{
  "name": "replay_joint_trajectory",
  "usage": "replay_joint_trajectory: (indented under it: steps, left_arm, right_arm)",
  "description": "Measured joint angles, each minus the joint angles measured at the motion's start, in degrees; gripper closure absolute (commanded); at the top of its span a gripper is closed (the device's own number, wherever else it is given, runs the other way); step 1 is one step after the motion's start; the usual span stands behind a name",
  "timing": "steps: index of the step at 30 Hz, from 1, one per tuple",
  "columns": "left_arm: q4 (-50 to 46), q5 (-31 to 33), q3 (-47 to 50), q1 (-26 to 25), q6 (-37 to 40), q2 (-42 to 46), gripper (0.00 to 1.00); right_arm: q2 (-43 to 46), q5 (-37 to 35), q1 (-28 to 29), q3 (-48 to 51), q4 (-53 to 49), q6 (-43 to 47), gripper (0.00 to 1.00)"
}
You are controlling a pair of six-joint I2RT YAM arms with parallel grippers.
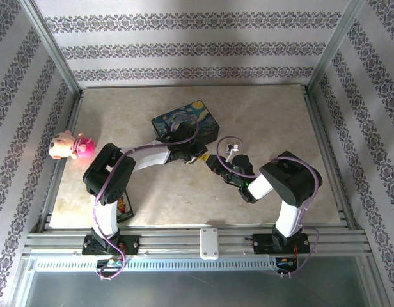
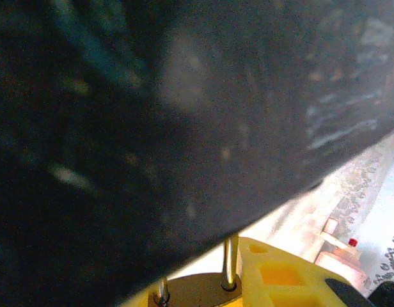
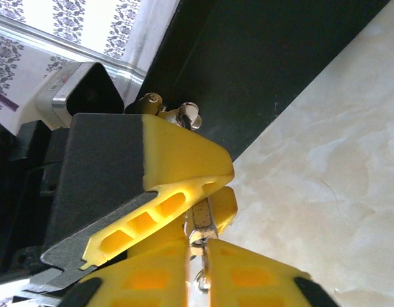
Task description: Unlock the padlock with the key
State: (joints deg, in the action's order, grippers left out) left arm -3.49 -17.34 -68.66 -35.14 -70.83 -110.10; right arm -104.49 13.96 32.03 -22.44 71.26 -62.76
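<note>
2 arms: left arm (image 1: 110, 182) and right arm (image 1: 288, 182), black joint housings, white lower links on black bases. Purple cables (image 1: 142, 148) loop along each. Gripper fingers (image 3: 184, 160) yellow plastic (slotted, hollow cells), black backing. Green light on right wrist.

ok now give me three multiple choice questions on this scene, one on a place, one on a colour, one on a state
1. Where on the table does the pink plush toy lie?
A) the middle
B) the right edge
C) the left edge

2. What colour are the fingers of the right pincer?
A) red
B) yellow
C) white

3. In what state is the right pincer?
A) shut on the silvery key
B) wide open, holding nothing
C) shut on the plush toy

Answers:
1 C, the top view shows the toy by the left frame.
2 B, they are plain yellow in the right wrist view.
3 A, the fingers nearly meet with the key between them.
</note>
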Motion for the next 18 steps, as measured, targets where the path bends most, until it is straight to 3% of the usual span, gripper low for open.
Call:
replay_joint_trajectory:
  steps: [3, 18]
  left_arm:
    - [0.0, 0.0, 0.0, 0.0, 0.0, 0.0, 0.94]
    - [-0.1, 0.3, -0.1, 0.3, 0.2, 0.0, 0.95]
  right_arm:
    - [-0.5, 0.0, 0.0, -0.2, 0.0, 0.0, 1.00]
    - [-1.5, 0.5, 0.0, -1.9, -0.4, 0.0, 1.00]
